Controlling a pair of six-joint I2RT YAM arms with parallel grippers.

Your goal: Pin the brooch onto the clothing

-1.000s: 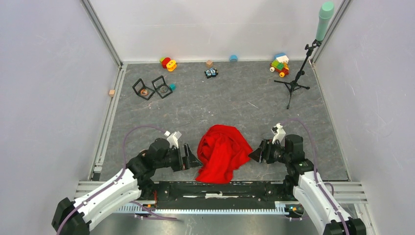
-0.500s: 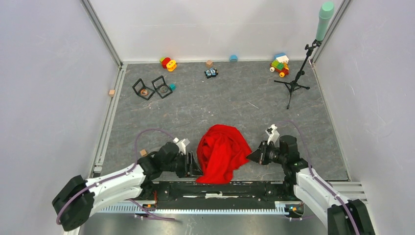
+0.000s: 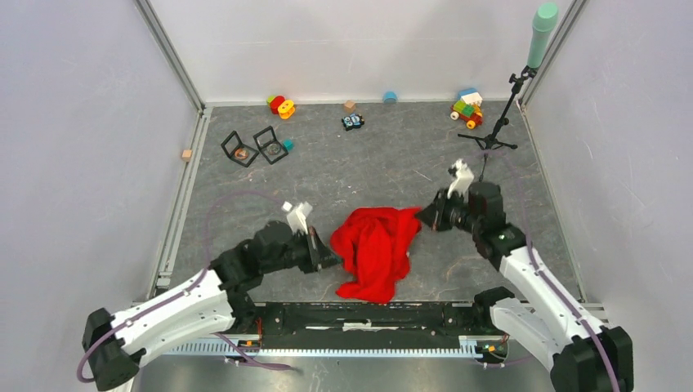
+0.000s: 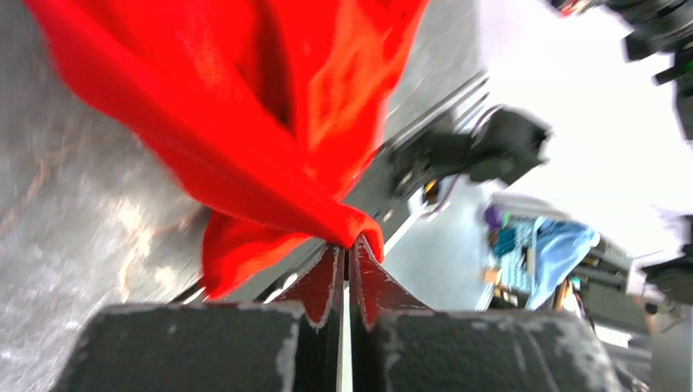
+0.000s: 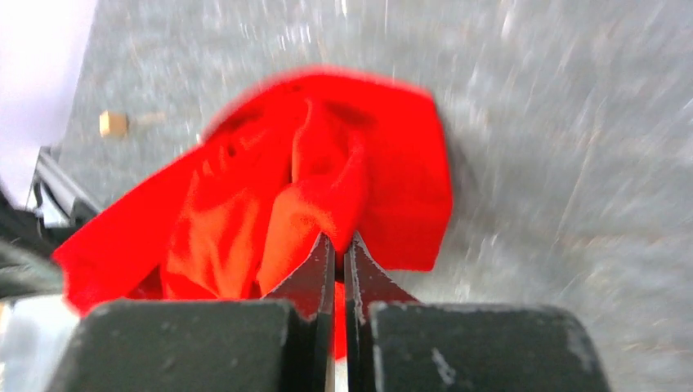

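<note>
Since a second ago my left jaws and right jaws have clenched on opposite edges of the red shirt (image 3: 377, 245) on the tabletop (image 3: 351, 184); pulling harder may slip these thin pinches.

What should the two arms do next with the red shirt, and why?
The left gripper and the right gripper are each shut on a fold at opposite sides of the red T-shirt, which is bunched between them, with no flat patch for pinning. So probably draw them apart sideways to spread it.
</note>
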